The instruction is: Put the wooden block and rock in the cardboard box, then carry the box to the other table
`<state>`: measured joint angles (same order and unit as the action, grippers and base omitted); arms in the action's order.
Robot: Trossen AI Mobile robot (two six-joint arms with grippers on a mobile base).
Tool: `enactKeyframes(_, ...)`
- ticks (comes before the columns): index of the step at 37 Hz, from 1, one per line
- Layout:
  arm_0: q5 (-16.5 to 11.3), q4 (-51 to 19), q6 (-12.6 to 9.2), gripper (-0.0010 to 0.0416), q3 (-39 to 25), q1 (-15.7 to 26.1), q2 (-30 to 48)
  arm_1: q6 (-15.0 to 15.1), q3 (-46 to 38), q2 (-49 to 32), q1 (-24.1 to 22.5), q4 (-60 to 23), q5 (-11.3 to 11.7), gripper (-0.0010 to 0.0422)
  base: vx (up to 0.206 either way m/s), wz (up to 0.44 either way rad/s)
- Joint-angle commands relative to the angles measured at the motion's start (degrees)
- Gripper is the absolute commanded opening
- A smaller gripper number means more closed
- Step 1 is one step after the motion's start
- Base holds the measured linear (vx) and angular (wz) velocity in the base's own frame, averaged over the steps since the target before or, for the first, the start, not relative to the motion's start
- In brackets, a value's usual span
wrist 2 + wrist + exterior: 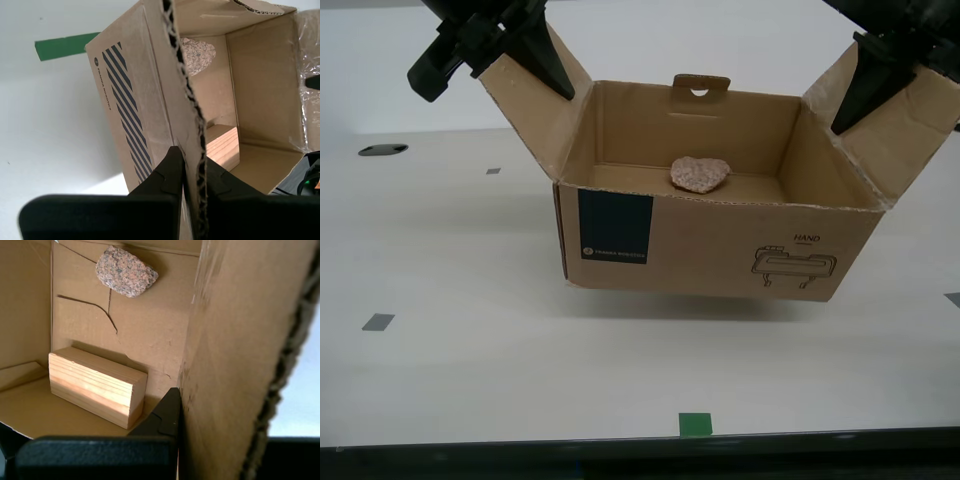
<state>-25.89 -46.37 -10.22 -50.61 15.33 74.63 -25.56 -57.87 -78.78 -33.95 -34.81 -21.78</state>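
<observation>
The cardboard box [710, 240] hangs open-topped a little above the beige table [470, 370], with a shadow under it. The rock [699, 174] lies by its back wall and also shows in both wrist views [197, 50] [125, 271]. The wooden block [95, 385] [222, 145] lies on the box floor; the front wall hides it in the exterior view. My second gripper [535, 75] [190, 165] is shut on the side flap at the exterior view's left. My first gripper [865, 100] [210, 410] is shut on the flap at the exterior view's right.
Grey tape squares [377, 322] and a green one [695, 424] mark the tabletop. A dark oval hole [382, 150] sits at the exterior view's far left. Crinkled clear tape [310, 50] shows on a side flap of the box.
</observation>
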Motion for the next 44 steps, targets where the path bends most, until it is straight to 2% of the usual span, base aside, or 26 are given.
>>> enactKeyframes(1, 0.0, -0.2, 0.4, -0.0001, 0.0, 0.0, 0.0, -0.2, -0.1, 0.1, -0.3, 0.2, -0.1, -0.0001, 0.000, 0.000)
enactKeyframes(35, 0.0, -0.2, 0.3, -0.0001, 0.0, 0.1, 0.0, -0.4, -0.1, 0.1, -1.5, 0.2, -0.1, -0.0001, -0.030, 0.007)
enactKeyframes(44, 0.0, -0.3, -0.4, -0.0001, 0.0, 0.1, 0.0, -0.5, -0.1, 0.1, -1.5, 0.2, -0.2, -0.0001, -0.067, 0.024)
